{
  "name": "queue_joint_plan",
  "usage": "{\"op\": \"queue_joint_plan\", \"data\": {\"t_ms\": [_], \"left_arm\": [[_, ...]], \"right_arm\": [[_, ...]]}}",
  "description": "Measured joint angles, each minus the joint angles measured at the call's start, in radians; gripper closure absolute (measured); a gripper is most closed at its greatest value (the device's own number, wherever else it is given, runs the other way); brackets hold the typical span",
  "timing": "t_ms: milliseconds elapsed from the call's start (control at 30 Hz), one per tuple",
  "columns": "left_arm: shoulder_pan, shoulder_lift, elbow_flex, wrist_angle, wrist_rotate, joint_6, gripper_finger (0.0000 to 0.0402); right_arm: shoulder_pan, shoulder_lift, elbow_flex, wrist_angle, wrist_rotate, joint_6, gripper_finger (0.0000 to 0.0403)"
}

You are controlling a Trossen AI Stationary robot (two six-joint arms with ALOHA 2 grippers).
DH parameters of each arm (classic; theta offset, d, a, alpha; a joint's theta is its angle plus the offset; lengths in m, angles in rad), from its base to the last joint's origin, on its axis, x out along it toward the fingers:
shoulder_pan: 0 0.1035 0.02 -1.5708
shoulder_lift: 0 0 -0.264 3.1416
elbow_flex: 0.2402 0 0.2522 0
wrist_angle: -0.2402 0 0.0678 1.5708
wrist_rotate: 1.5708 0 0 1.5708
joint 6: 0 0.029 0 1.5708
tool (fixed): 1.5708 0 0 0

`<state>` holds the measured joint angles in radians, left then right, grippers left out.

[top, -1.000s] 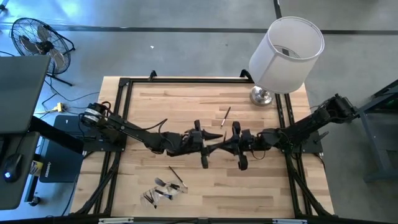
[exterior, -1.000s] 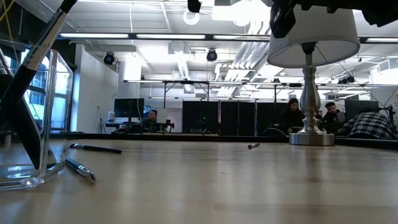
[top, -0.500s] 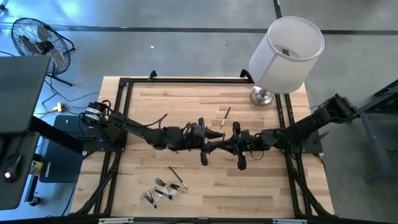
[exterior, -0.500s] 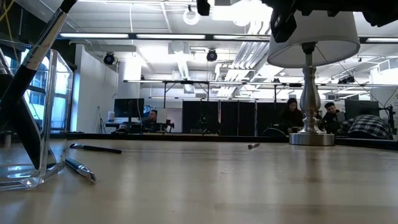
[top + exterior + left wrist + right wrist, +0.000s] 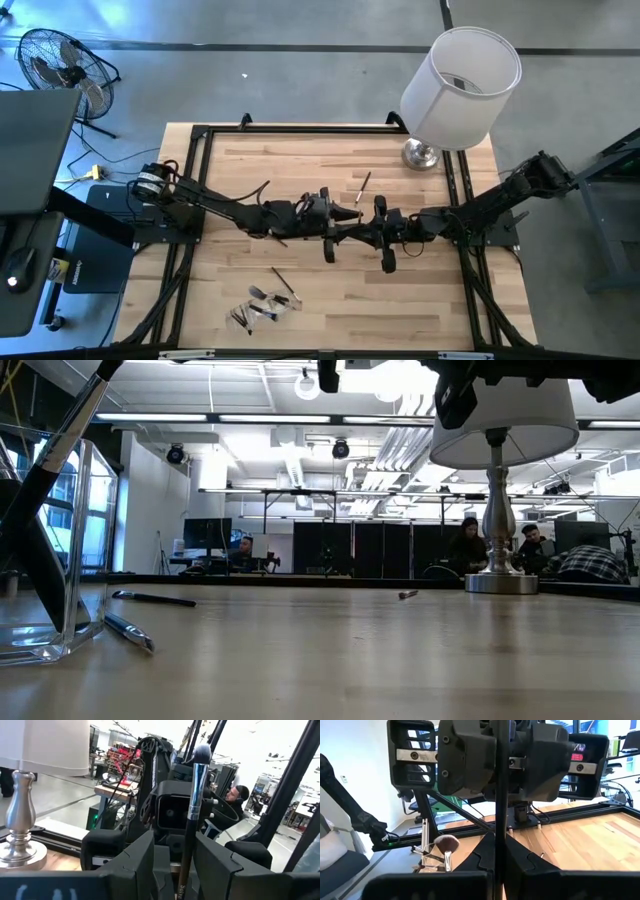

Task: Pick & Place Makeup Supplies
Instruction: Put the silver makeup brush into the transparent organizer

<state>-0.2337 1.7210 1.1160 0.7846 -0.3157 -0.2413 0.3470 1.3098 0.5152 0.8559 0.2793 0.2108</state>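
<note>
Mid-frame in the high view, your right gripper [image 5: 499,851] pinches a brush [image 5: 192,810] upright, likely for handover; your left gripper [image 5: 172,857] is spread around its handle. Another brush [image 5: 361,185] lies above them, near the lamp [image 5: 455,85].

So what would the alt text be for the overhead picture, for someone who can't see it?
Seen from above, two dark robot arms meet over the middle of a wooden table, the left tool and right tool facing each other around a thin brush. Another brush lies behind them, a clump of brushes sits at the front, and a white lamp stands at the back right.
</note>
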Motion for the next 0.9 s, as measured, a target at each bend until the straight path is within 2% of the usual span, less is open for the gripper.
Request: {"op": "queue_joint_plan", "data": {"t_ms": [267,333,500,667,900], "left_arm": [[0.000,0.000,0.000,-0.002,0.000,0.000,0.0282],[0.000,0.000,0.000,-0.001,0.000,0.000,0.0303],[0.001,0.000,-0.001,-0.003,0.034,0.004,0.0384],[0.000,0.000,-0.001,-0.026,0.044,0.040,0.0370],[-0.002,0.000,-0.001,-0.084,0.044,0.053,0.0387]], "right_arm": [[0.000,0.000,0.000,-0.029,0.004,0.028,0.0398],[0.000,0.000,0.000,-0.029,0.005,0.031,0.0397],[0.000,0.000,0.000,-0.037,0.002,0.047,0.0399],[0.000,-0.001,0.001,-0.069,0.000,0.088,0.0385],[0.000,-0.001,0.001,-0.102,0.002,0.109,0.0346]]}}
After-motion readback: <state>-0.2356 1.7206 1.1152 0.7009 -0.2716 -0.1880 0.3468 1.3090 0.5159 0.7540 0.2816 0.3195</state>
